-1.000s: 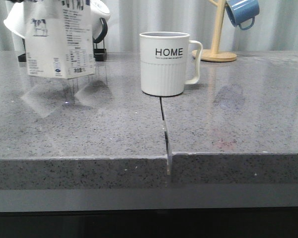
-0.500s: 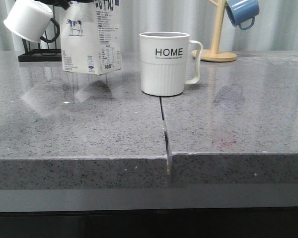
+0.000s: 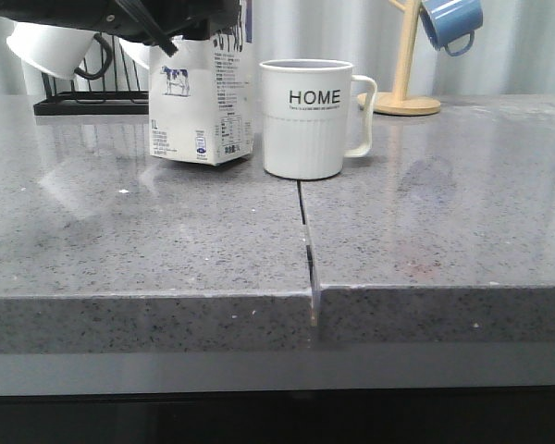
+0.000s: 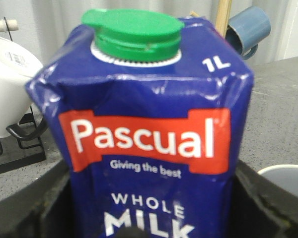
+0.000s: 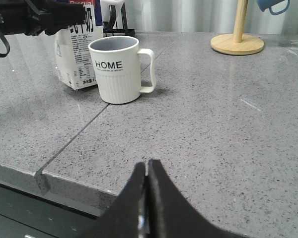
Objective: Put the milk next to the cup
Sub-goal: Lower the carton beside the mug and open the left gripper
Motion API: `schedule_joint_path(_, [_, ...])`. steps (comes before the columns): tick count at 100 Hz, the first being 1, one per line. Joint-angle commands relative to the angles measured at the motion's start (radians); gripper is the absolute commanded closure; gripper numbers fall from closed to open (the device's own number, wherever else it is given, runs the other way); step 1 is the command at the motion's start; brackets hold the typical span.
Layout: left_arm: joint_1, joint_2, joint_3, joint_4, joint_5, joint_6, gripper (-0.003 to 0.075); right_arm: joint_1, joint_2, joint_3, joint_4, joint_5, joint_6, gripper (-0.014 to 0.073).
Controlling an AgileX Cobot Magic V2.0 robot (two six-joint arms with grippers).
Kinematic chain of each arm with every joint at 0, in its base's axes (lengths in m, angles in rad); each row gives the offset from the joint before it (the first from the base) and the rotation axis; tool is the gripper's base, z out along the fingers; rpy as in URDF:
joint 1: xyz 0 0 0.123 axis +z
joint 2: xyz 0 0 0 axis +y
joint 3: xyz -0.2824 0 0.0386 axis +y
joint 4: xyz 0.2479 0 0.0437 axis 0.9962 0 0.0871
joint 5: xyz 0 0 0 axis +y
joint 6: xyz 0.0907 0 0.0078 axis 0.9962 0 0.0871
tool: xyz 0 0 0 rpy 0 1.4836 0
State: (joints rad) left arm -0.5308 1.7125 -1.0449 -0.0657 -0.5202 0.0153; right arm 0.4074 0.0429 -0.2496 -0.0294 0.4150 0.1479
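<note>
Now | milk (image 3: 202,102) upright, cap up, beside cup (image 3: 307,118) | left claw (image 3: 157,18) clamps carton | right claw (image 5: 147,173) closed, empty

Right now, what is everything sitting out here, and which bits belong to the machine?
Milk carton: one, white with a dark blue top and green cap, on the counter just left of the HOME mug.
HOME mug: one, white, ribbed, white handle, mid-counter.
Blue mug: one, hanging on the wooden stand.
Wooden stand: one, pale wood, far right of the counter.
White mugs: at least one, black handle, on the black rack.
Black rack: one, far left.
Counter: one, grey speckled stone.
Left claw: black, shut on the carton's top.
Right claw: black, shut, empty, over the near edge.
</note>
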Motion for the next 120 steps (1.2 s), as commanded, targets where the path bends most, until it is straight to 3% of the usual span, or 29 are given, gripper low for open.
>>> schedule_joint_path(1, [-0.007,-0.037,-0.035,-0.009,-0.082,-0.002,0.0552,-0.002,0.007,-0.029,-0.002,-0.086,-0.008,0.0662])
schedule_joint_path(5, [-0.007,-0.037,-0.035,-0.009,-0.080,-0.002,0.0479,-0.002,0.007,-0.029,-0.002,-0.086,-0.008,0.0662])
schedule_joint_path(17, [-0.007,-0.039,-0.035,-0.004,-0.078,-0.002,0.0149,-0.002,0.007,-0.029,-0.002,-0.086,-0.008,0.0662])
schedule_joint_path(27, [-0.007,-0.046,-0.035,0.002,-0.028,-0.002,0.0022,-0.002,0.007,-0.029,-0.002,-0.086,-0.008,0.0662])
schedule_joint_path(86, [-0.013,-0.291,0.019,0.008,0.318,-0.002,0.0067,-0.002,0.007,-0.029,-0.002,-0.086,-0.008,0.0662])
schedule_joint_path(120, [0.023,-0.583,0.148,0.008,0.530,-0.002,0.0277,-0.002,0.007,-0.029,-0.002,-0.086,-0.008,0.0662])
